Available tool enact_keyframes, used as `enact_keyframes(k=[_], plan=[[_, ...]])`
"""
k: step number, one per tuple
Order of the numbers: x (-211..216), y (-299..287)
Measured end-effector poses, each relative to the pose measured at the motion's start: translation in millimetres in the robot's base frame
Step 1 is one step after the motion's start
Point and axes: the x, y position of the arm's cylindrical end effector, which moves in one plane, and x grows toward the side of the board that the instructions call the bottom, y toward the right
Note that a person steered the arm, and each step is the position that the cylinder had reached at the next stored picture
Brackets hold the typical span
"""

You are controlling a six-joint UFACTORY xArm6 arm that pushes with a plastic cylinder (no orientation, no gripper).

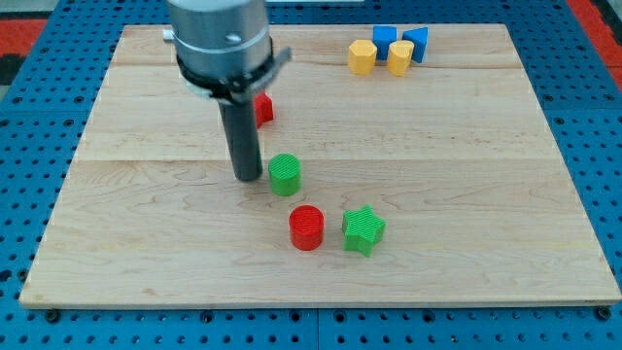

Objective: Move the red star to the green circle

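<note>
1. Pale wood planks with visible grain and seams make up the worktop [466, 194], which sits on a blue pegboard dotted with holes.
2. As tool there is only a straight dark rod without jaws, so nothing parts, meets or clamps; my tip [249, 179] rests on the wood just beside the green circle [285, 174], at its 9 o'clock.
3. Only part of the red star [263, 107] shows, at 12 o'clock of my tip, behind the rod.
4. All blocks have ribbed, layered sides. A red cylinder [306, 227] and a green star [363, 230] lie at 5 o'clock of the green circle.
5. A yellow hexagonal block, a yellow heart-shaped block and two blue blocks [385, 38] [417, 42] cluster at the worktop's 1 o'clock edge.
</note>
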Motion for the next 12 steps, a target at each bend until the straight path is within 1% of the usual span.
enact_keyframes(k=[1,2,3,4,5,6,7,8,9,10,11,12], plan=[[-14,39],[19,59],[48,22],[19,16],[10,3],[-35,-78],[-111,-30],[-90,11],[-3,17],[33,10],[-46,-35],[-60,36]])
